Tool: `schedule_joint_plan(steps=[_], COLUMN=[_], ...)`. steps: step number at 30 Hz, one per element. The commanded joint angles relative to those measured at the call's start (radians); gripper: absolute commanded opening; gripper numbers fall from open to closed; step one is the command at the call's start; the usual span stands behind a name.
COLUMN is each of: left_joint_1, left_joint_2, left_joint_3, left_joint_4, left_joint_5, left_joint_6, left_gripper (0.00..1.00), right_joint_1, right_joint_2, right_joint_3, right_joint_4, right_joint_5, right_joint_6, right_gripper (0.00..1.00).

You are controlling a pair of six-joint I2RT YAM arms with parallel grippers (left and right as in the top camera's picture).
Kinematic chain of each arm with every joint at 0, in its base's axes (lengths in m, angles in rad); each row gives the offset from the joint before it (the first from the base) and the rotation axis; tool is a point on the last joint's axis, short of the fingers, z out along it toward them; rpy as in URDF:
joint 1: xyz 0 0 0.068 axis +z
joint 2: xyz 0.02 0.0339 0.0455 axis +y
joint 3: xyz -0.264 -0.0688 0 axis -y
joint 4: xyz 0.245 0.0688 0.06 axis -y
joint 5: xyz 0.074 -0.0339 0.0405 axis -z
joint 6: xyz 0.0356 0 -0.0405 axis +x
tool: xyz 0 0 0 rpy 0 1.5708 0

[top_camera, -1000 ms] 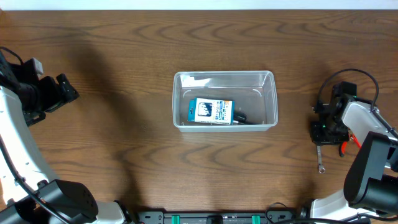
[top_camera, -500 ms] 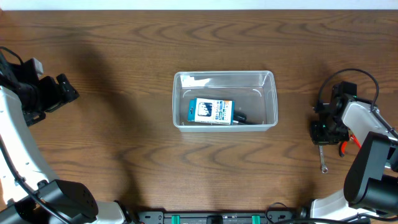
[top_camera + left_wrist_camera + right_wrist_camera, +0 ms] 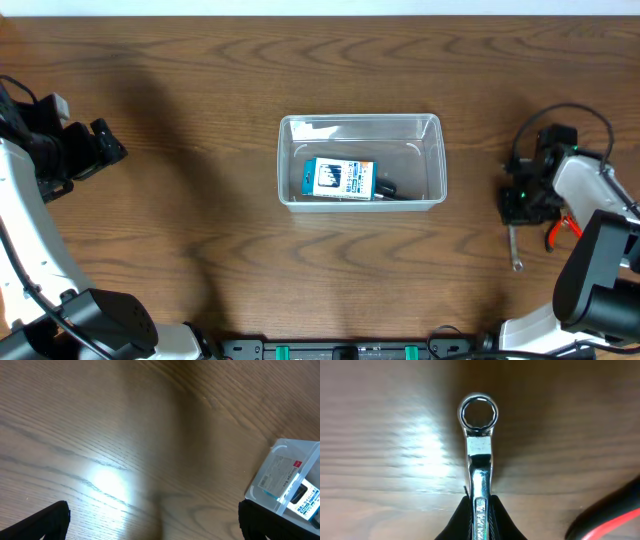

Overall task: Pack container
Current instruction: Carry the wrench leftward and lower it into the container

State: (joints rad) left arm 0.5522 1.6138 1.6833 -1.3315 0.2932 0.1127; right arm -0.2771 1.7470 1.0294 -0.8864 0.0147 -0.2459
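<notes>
Overhead looks straight down; wrist cameras hug the table (image 3: pixel 100 435), left sharing the container (image 3: pixel 410 165).

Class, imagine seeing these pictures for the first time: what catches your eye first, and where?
The clear container sits at the middle of the table with a blue and white box inside. Near the right edge, the right gripper pinches a silver wrench, its ring end gleaming in the wrist view.
</notes>
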Motion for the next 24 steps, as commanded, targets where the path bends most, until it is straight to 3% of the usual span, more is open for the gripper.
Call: schedule_joint_plan(steps=[1, 7, 14, 17, 24], left_joint_1=[0.004, 0.004, 0.004, 0.004, 0.004], left_joint_2=[0.001, 0.001, 0.001, 0.001, 0.001], left_joint_3=[0.002, 0.002, 0.002, 0.002, 0.002], left_joint_4=[-0.002, -0.002, -0.002, -0.003, -0.002], left_joint_5=[0.01, 0.01, 0.01, 0.01, 0.01], left_joint_6=[0.014, 0.014, 0.014, 0.014, 0.014], left_gripper=[0.98, 0.98, 0.98, 0.98, 0.98], right_joint_1=[0.0, 0.076, 0.289, 0.409, 0.658], right_joint_2=[-0.002, -0.002, -0.002, -0.002, 0.01], right_joint_3=[0.143, 0.431, 0.741, 0.818, 0.84], right_joint_4=[-0.032, -0.186, -0.285, -0.264, -0.176], right_joint_5=[-0.101, -0.117, -0.087, -0.026, 0.016], right_joint_6=[0.005, -0.075, -0.31, -0.372, -0.501], right_gripper=[0.01, 0.01, 0.03, 0.08, 0.05])
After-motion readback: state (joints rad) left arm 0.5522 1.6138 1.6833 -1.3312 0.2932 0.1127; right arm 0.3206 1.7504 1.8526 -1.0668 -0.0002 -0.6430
